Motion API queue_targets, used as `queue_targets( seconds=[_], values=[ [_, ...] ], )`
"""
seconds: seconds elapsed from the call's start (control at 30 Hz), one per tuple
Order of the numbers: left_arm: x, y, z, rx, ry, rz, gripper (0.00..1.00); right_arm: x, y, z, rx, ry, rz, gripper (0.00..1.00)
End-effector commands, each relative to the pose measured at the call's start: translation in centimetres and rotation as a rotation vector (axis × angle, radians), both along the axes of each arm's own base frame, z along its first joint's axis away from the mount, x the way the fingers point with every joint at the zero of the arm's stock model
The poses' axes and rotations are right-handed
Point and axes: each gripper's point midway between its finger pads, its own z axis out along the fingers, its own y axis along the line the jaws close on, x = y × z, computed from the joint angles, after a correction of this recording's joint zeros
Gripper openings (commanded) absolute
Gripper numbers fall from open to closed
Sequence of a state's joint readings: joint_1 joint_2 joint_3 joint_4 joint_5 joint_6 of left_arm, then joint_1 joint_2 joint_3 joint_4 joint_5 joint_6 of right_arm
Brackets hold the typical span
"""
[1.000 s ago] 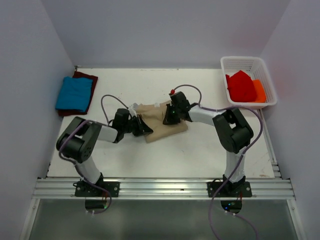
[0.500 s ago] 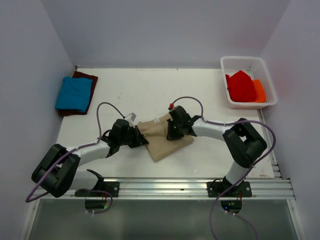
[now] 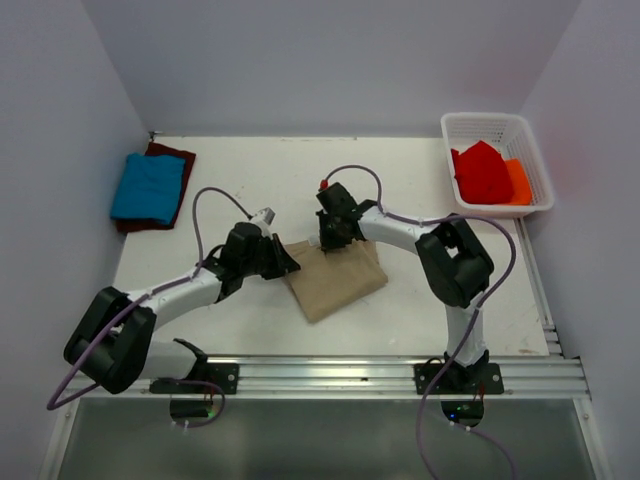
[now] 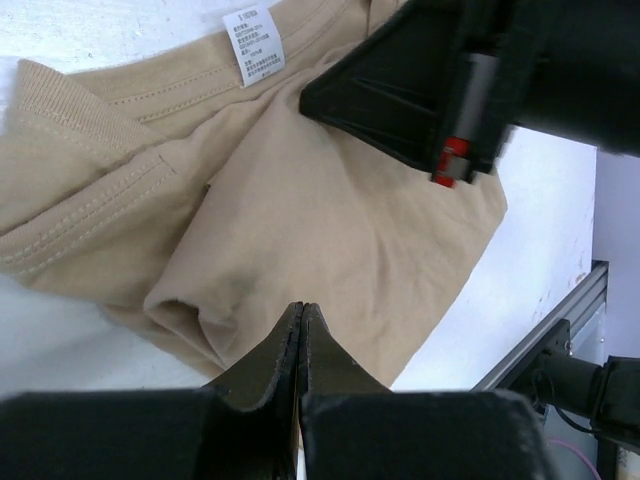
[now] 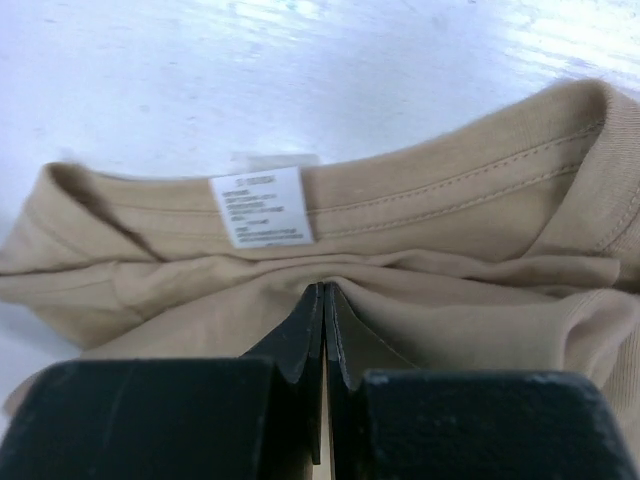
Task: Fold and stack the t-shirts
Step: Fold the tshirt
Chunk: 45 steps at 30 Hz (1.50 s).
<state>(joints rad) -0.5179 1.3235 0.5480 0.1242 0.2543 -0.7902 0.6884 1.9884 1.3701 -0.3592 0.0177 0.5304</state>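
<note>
Top external view: the tan t-shirt [image 3: 340, 285] lies folded into a compact packet on the white counter [image 3: 420, 200], near the middle and toward the near edge. The left tool [image 3: 285, 262] sits at the packet's left edge. The right tool [image 3: 328, 240] sits at the middle of its far edge. The blue t-shirt [image 3: 148, 187] lies folded at the far left of the counter, on top of the maroon t-shirt [image 3: 172, 155], which shows around its edges. A white basket [image 3: 485, 119] stands at the far right corner and holds a red cloth [image 3: 482, 172] and an orange cloth [image 3: 519, 182].

Left wrist view: the left tool [image 4: 302, 325] has its fingers fully together, with no gap between them. The tips rest over a soft fold of the tan t-shirt [image 4: 330, 210]. This view does not show whether any cloth is pinched between them. The ribbed collar [image 4: 60, 110] lies to the left, and the white label [image 4: 254, 45] shows at the top edge. The right tool [image 4: 400, 85] is pressed down on the cloth at the upper right.

Right wrist view: the right tool [image 5: 322, 300] is likewise fully closed, fingers flush against each other. The tips touch a crease of the tan t-shirt [image 5: 450, 300] just short of the collar [image 5: 450, 200]. Whether cloth is caught between the tips cannot be told. The label [image 5: 258, 206] sits inside the collar, directly ahead of the tips and slightly left. Bare counter [image 5: 300, 70] lies beyond the collar.
</note>
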Motion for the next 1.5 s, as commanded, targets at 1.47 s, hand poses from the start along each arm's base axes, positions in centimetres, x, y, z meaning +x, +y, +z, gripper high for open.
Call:
queue_targets(
  seconds=[1.47],
  values=[
    [-0.5,-0.8,-7.4,0.135,0.039,0.005,0.00,0.8,-4.9,3.0,-0.096,-0.117,-0.110,0.00]
  ],
)
